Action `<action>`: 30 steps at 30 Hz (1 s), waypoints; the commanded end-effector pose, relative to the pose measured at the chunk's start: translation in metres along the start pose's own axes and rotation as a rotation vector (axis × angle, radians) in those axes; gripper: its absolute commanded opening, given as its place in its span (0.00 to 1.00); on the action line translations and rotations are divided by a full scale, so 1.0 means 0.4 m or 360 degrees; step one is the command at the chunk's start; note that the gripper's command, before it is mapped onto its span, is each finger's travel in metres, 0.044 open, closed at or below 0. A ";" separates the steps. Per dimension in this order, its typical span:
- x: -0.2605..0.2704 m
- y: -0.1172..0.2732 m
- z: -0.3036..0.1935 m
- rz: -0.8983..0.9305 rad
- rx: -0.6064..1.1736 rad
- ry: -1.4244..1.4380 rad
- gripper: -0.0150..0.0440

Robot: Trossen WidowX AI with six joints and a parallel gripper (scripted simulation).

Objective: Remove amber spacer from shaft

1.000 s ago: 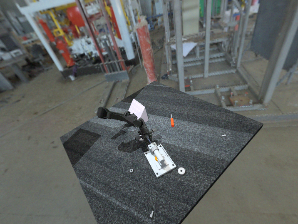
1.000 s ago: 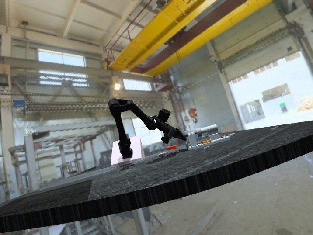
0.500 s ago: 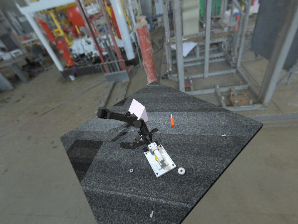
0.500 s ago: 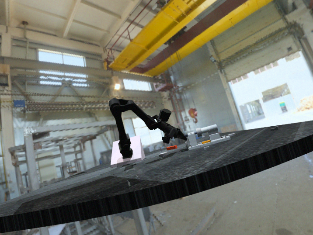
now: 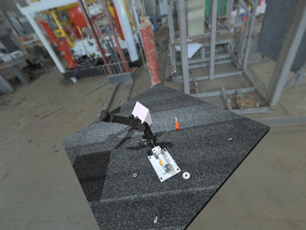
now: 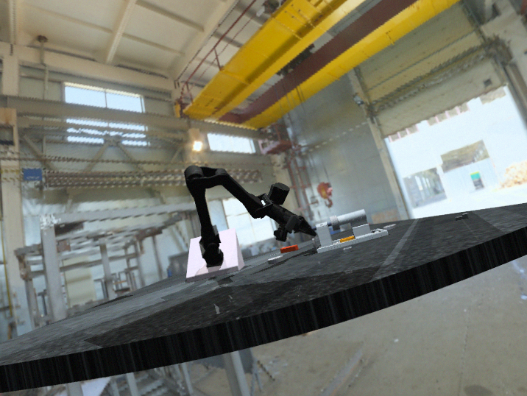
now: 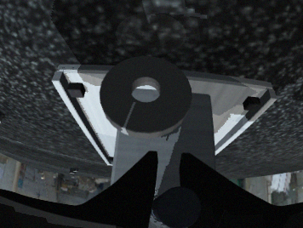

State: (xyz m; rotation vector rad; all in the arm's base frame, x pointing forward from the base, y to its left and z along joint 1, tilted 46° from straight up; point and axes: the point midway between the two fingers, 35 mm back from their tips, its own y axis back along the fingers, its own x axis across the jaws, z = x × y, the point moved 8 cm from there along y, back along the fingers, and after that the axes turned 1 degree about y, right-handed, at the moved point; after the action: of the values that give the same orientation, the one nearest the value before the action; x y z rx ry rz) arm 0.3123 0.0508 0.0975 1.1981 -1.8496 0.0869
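My gripper [image 5: 153, 145] [image 6: 314, 233] [image 7: 168, 159] is shut on the bluish shaft's end, whose dark round face [image 7: 180, 208] shows between the fingers. It sits close to the near post [image 6: 324, 236] [image 7: 196, 123] of the fixture. A grey collar-like spacer [image 5: 157, 153] [image 6: 334, 221] is between that post and the big housing [image 5: 162, 159] [image 6: 353, 216]. The amber spacer [image 5: 160, 163] [image 6: 347, 239] lies low at the white base plate [image 5: 158, 176], beneath the shaft line. A dark grey ring [image 7: 115, 99] shows before the post in the wrist view. How deep the shaft sits is hidden.
A pale washer [image 5: 183, 177] lies beside the plate, and a small ring [image 5: 133, 175] lies on its other side. Another flat pale ring [image 6: 275, 258] lies nearer the arm. A screwdriver with an orange handle [image 5: 177, 126] [image 6: 289, 248] and a pinkish wedge [image 5: 141, 112] [image 6: 232, 251] are on the table.
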 end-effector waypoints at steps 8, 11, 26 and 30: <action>0.000 -0.009 -0.011 0.0003 0.0003 0.0001 0.25; 0.000 -0.011 -0.013 0.0003 0.0003 0.0001 0.25; -0.001 -0.007 -0.008 0.0003 -0.0003 0.0004 0.39; -0.001 -0.007 -0.008 0.0003 -0.0003 0.0004 0.57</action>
State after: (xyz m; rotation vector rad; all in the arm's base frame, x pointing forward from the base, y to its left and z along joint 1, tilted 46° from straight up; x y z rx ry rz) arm 0.3166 0.0509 0.0982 1.1935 -1.8487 0.0878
